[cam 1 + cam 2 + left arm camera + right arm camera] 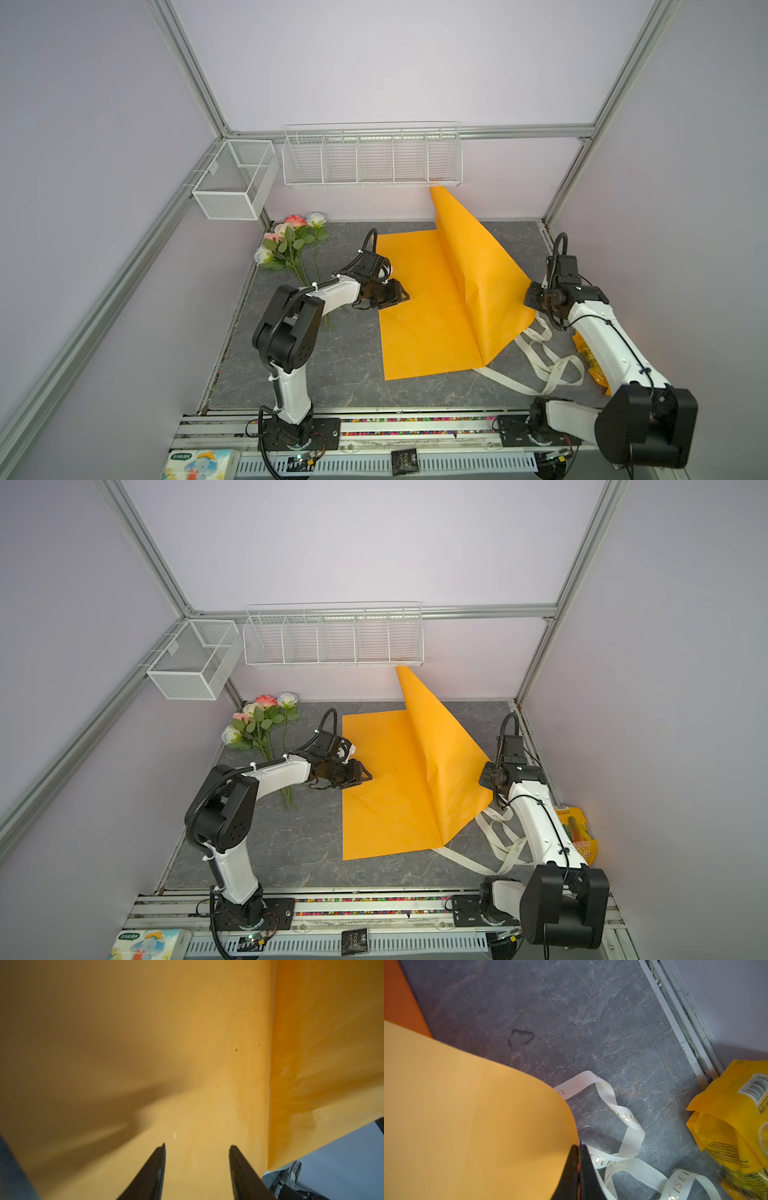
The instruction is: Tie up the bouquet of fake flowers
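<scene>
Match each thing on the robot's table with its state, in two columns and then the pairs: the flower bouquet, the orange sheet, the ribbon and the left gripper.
Things
1. bouquet of fake flowers
2. orange sheet
3. ribbon
4. left gripper

States
A. open above the flat part of the paper
B. lying at the far left corner of the table, in no gripper
C. one edge pinched and raised by the right gripper
D. loose loops beside the right arm

Pairs: 1-B; 2-C; 3-D; 4-A
</scene>
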